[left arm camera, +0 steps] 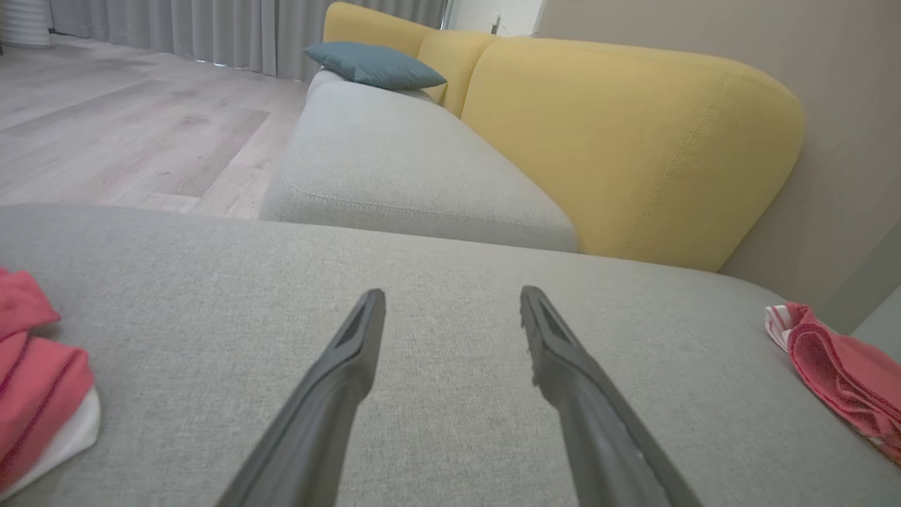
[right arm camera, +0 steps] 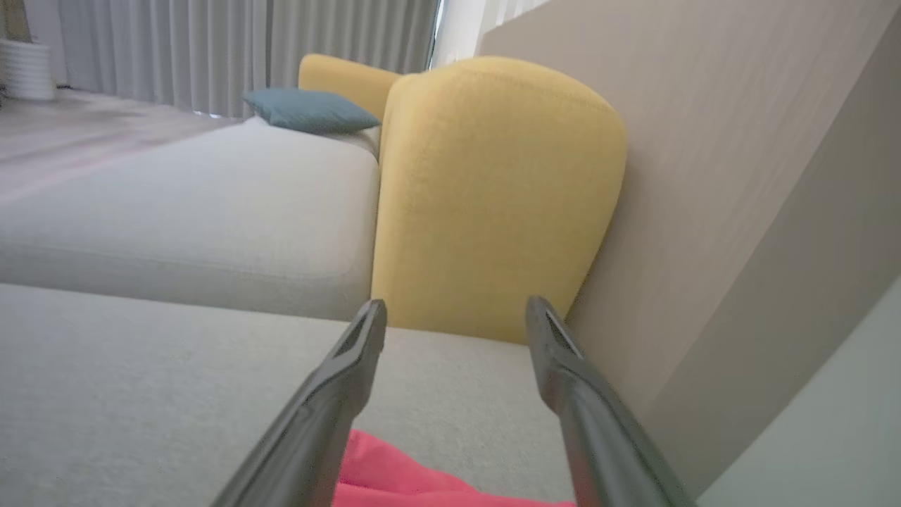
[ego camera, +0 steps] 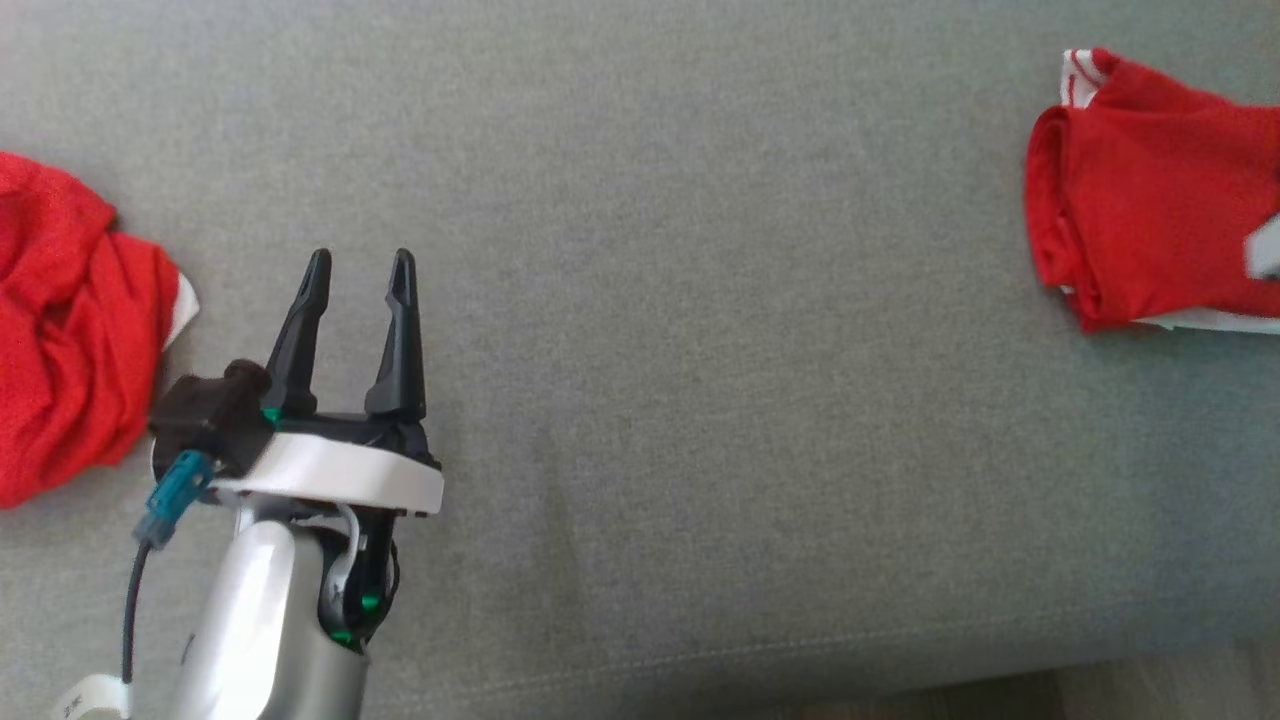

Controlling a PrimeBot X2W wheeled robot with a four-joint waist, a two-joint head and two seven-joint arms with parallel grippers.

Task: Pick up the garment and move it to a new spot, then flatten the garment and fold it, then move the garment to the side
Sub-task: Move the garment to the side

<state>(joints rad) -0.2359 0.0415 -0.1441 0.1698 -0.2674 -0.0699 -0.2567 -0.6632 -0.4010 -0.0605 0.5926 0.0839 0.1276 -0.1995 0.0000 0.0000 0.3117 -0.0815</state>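
A folded red garment point(ego camera: 1150, 200) with white trim lies at the right edge of the grey sofa seat point(ego camera: 700, 300). The left wrist view shows it as a folded red garment point(left arm camera: 838, 366) at the far right. In the right wrist view my right gripper point(right arm camera: 450, 310) stands open just above the red garment point(right arm camera: 394, 479), with nothing between its fingers. My left gripper point(ego camera: 360, 265) is open and empty over the seat at the lower left, and its fingers point(left arm camera: 352, 366) spread above bare fabric.
A second red cloth point(ego camera: 60, 320) lies crumpled at the left edge, close beside the left gripper, and shows again as a red cloth point(left arm camera: 35, 380) at the left. Yellow sofa backs point(left arm camera: 619, 141), a teal cushion point(left arm camera: 373, 65) and a beige wall point(right arm camera: 704, 176) stand beyond. Wooden floor point(left arm camera: 105, 120) lies past the seat.
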